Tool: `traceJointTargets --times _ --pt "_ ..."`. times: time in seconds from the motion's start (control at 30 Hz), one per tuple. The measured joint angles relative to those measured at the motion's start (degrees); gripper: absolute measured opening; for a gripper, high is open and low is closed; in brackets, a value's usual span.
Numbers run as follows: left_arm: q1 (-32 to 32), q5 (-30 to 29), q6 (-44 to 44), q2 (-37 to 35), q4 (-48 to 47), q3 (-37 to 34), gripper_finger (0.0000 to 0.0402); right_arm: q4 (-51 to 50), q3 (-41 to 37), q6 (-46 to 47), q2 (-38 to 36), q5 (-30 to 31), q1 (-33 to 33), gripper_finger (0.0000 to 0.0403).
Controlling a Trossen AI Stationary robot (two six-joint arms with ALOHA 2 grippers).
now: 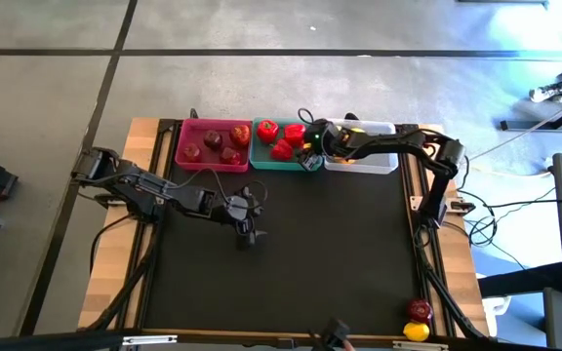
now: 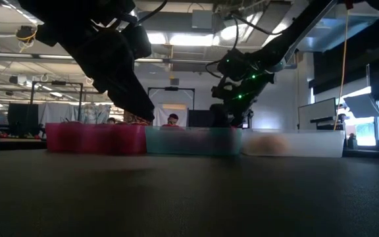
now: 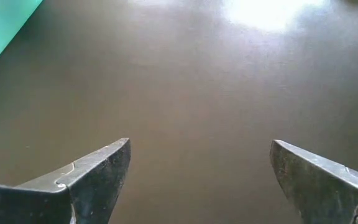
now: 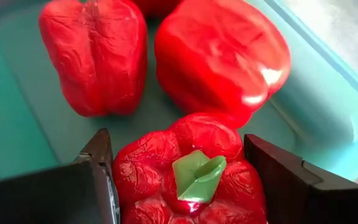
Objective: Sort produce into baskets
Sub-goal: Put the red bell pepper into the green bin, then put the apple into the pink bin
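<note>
Three baskets stand in a row at the table's far edge: pink with dark red apples, teal with red bell peppers, white. My right gripper is over the teal basket's right part, shut on a red bell pepper. Three more peppers lie on the teal floor beyond it. My left gripper hangs open over the black mat near the table's middle, with nothing between its fingers. My right gripper pinches the bell pepper by two opposite sides, one finger on each. The pepper's green stem faces back toward the wrist. The fingers slant down from the table's right. Whether the pepper's underside rests on the teal basket's floor is hidden.
A dark red apple and a yellow lemon lie at the table's near right corner. The black mat between the arms is bare. In the low view the three baskets form a low wall along the far side.
</note>
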Motion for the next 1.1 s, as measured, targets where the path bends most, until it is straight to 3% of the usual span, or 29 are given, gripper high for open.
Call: traceJointTargets --times 0.2,0.43,0.6,1.1 --pt "-0.02 -0.02 0.02 0.0 0.0 0.0 0.0381 -0.36 0.0 0.92 0.0 1.11 0.04 0.0235" --pt "0.0 -0.04 0.02 0.0 0.0 0.0 0.0381 -0.69 0.0 0.92 0.02 1.13 0.07 0.0313" --pt "0.0 -0.04 0.02 0.0 0.0 0.0 0.0381 -0.69 0.0 0.7 -0.02 1.03 0.07 0.0347" --pt "0.0 -0.04 -0.35 0.0 -0.02 0.0 0.0381 -5.77 -0.02 -1.23 -9.69 1.22 0.07 0.0355"
